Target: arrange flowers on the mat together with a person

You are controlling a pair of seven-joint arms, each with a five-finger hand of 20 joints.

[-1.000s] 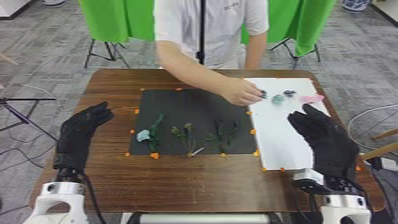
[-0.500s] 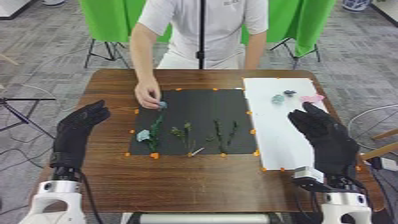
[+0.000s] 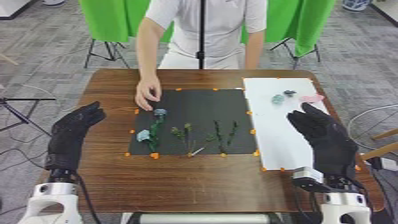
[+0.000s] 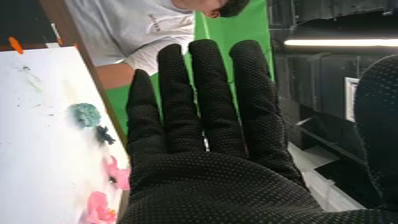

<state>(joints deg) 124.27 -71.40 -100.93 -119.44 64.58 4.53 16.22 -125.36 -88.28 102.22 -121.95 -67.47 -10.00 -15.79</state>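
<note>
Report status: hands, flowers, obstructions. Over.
Left hand, right hand open. Far blue flower tops stem on mat. Person's hand at mat's far left corner, possibly in the way.

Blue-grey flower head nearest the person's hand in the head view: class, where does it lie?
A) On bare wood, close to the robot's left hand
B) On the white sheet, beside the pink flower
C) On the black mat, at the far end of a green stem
C: the blue-grey flower head lies on the black mat, at the end of the green stem nearer the person's hand.
</note>
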